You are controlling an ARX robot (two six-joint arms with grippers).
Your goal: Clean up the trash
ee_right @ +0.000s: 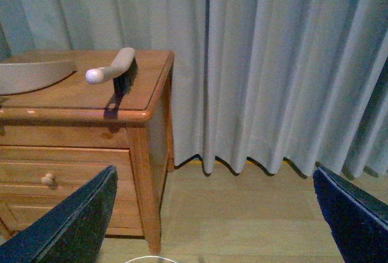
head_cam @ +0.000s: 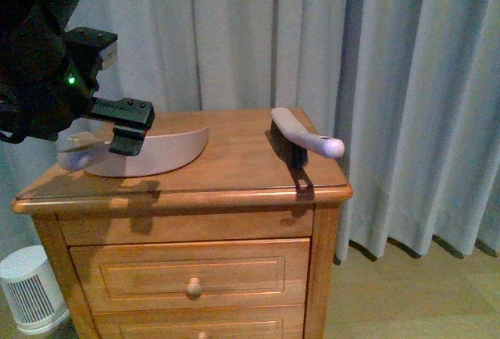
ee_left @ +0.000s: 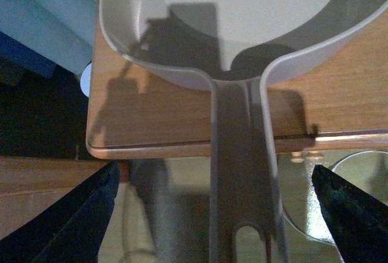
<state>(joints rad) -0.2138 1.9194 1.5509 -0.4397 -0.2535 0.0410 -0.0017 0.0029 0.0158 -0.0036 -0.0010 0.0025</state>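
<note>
No trash shows in any view. A pink dustpan [head_cam: 148, 151] lies on the left of the wooden nightstand [head_cam: 234, 175], its handle [ee_left: 242, 172] sticking out past the edge. My left gripper [head_cam: 127, 128] hovers over that handle, open; in the left wrist view the left gripper [ee_left: 224, 214] has the handle between its spread fingers [ee_left: 85, 214], not touching. A brush [head_cam: 301, 134] with a pale handle and dark bristles stands on the nightstand's right side. My right gripper [ee_right: 212, 214] is open over the floor, right of the nightstand [ee_right: 85, 102], holding nothing.
Grey curtains [head_cam: 391, 81] hang behind and to the right. A white ribbed appliance [head_cam: 31, 288] stands on the floor at the lower left. A round pale rim [ee_left: 357, 172] shows below the nightstand edge. Wooden floor [ee_right: 242, 208] lies open on the right.
</note>
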